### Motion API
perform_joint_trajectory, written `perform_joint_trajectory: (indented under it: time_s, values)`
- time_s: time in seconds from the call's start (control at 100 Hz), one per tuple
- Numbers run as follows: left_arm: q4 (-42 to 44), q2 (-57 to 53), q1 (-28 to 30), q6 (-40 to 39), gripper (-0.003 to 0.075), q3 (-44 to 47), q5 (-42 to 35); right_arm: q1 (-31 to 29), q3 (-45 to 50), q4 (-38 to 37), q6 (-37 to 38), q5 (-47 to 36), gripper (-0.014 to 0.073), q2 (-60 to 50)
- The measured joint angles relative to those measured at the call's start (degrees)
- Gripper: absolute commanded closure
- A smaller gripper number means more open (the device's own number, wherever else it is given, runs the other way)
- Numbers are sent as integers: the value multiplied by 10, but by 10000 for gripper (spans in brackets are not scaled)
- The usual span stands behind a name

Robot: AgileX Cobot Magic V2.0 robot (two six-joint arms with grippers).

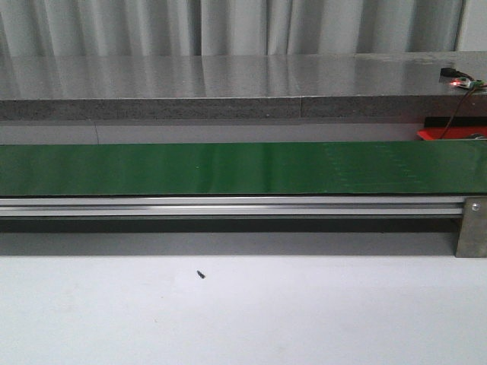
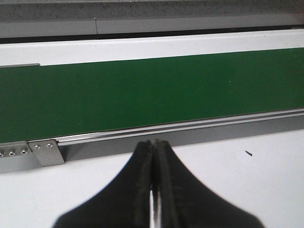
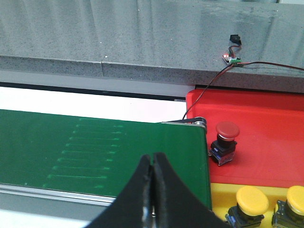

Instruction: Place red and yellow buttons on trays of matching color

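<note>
Red button [image 3: 226, 140] sitting on red tray [image 3: 266, 123]; two yellow buttons [image 3: 252, 202] sitting on yellow tray [image 3: 219, 194]; belt [image 1: 228, 169] carrying nothing; left hand [image 2: 155, 145] and right hand [image 3: 152, 159] resting closed, empty.

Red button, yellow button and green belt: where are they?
red button [image 3: 227, 129], right wrist view, on its round cap.
yellow button [image 3: 252, 200], right wrist view, on its cap.
green belt [image 1: 228, 169], front view, mid-surface.

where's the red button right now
In the right wrist view, the red button stands on the red tray, just past the end of the green belt, with two yellow buttons on the yellow tray nearby.
</note>
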Motion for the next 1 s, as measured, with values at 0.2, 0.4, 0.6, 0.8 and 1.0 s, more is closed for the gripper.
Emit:
perform_joint_trajectory:
  time_s: [0.2,0.4,0.6,0.8,1.0]
  values:
    - [3,22,20,-45,740,-28,0,0,0,0,0,0,652,0]
    - [5,93,77,-54,740,-73,0,0,0,0,0,0,652,0]
    - [5,182,159,-61,740,-111,-5,0,0,0,0,0,652,0]
    - [5,278,231,-84,739,-157,-11,0,0,0,0,0,652,0]
    - [5,378,283,-85,655,-205,-15,0,0,0,0,0,652,0]
